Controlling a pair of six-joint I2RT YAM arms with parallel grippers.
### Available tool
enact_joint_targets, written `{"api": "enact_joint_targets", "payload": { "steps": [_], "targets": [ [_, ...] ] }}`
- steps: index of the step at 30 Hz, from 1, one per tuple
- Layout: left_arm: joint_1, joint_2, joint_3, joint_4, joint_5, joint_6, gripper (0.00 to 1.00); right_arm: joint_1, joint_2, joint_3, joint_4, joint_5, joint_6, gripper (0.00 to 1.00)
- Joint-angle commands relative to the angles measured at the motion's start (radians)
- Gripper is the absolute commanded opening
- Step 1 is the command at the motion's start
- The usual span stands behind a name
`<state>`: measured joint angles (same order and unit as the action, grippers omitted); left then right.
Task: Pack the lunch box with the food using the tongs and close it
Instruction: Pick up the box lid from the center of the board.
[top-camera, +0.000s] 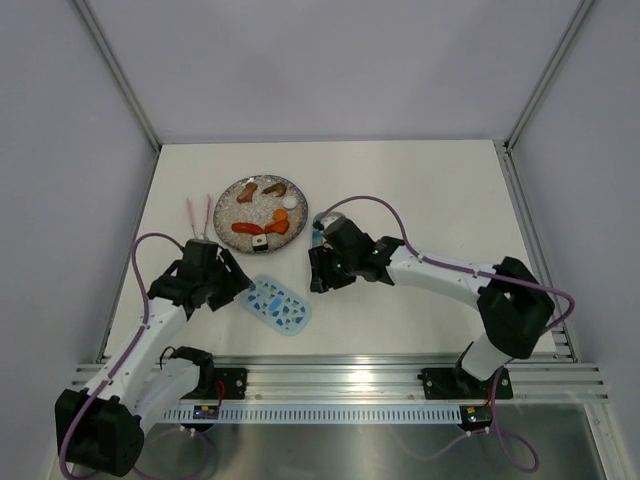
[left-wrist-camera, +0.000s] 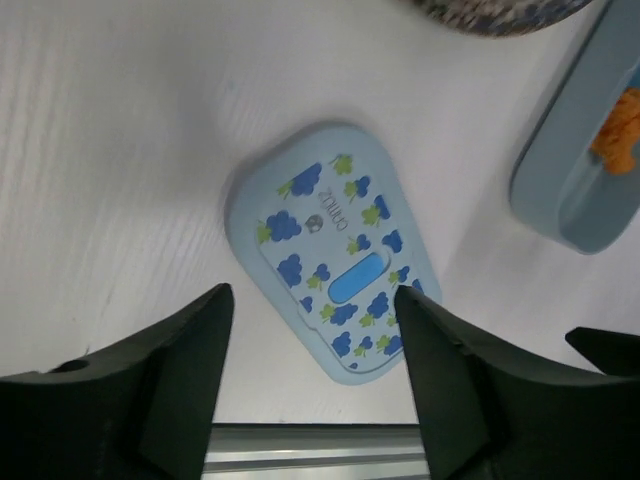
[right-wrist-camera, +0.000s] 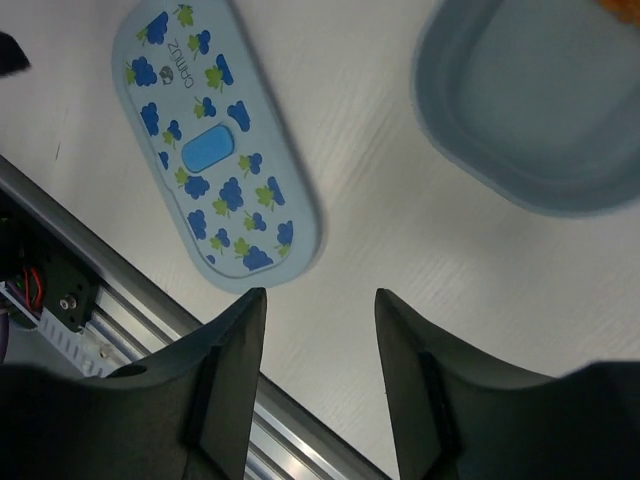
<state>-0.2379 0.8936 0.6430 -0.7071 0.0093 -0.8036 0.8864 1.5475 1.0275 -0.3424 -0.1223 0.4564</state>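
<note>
Lid (top-camera: 279, 304): flat on table (top-camera: 430, 190) near front rail (top-camera: 400, 378), open surface around its edges; lunch box (right-wrist-camera: 530, 100) close beside; left gripper (left-wrist-camera: 312, 292), right gripper (right-wrist-camera: 321, 293) hover part-open, empty.

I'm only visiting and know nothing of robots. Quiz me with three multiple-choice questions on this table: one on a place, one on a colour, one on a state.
1. Where are the tongs? A: on the table, left of the plate. B: in a hand. C: on the metal rail.
2. What is the main colour of the lid? A: red. B: yellow. C: light blue.
3. The lunch box is: A: shut. B: open, lid lying apart. C: upside down.
Answers: A, they lie beside the plate; C, pale blue under dark-blue marks; B, its inside shows, lid flat on the table.
</note>
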Motion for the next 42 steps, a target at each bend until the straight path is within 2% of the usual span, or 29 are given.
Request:
{"api": "enact_joint_targets", "payload": {
  "steps": [1,4,7,12,17,25,31,35,42],
  "targets": [
    [-0.006,-0.022,-0.127,0.006,0.115,-0.089,0.64,0.019,0.129,0.147,-0.004,-0.069,-0.007,0.56],
    [-0.008,-0.041,-0.219,0.079,0.193,-0.144,0.59,0.02,0.245,0.235,-0.013,-0.149,0.004,0.58],
    [-0.012,-0.053,-0.261,0.123,0.219,-0.183,0.58,0.02,0.333,0.298,-0.036,-0.183,0.013,0.59],
    [-0.014,-0.029,-0.284,0.161,0.215,-0.213,0.59,0.02,0.424,0.327,-0.024,-0.255,0.018,0.61],
    [-0.011,0.045,-0.33,0.285,0.231,-0.252,0.59,0.025,0.482,0.313,0.023,-0.301,0.045,0.62],
    [-0.012,0.218,-0.342,0.421,0.247,-0.249,0.58,0.028,0.461,0.217,0.187,-0.467,0.102,0.62],
    [-0.011,0.258,-0.373,0.5,0.264,-0.264,0.57,0.028,0.424,0.175,0.278,-0.536,0.134,0.61],
    [-0.012,0.268,-0.373,0.506,0.267,-0.259,0.57,0.028,0.405,0.163,0.332,-0.536,0.163,0.57],
    [-0.011,0.225,-0.384,0.577,0.313,-0.241,0.56,0.028,0.408,0.175,0.327,-0.452,0.195,0.57]
  ]
}}
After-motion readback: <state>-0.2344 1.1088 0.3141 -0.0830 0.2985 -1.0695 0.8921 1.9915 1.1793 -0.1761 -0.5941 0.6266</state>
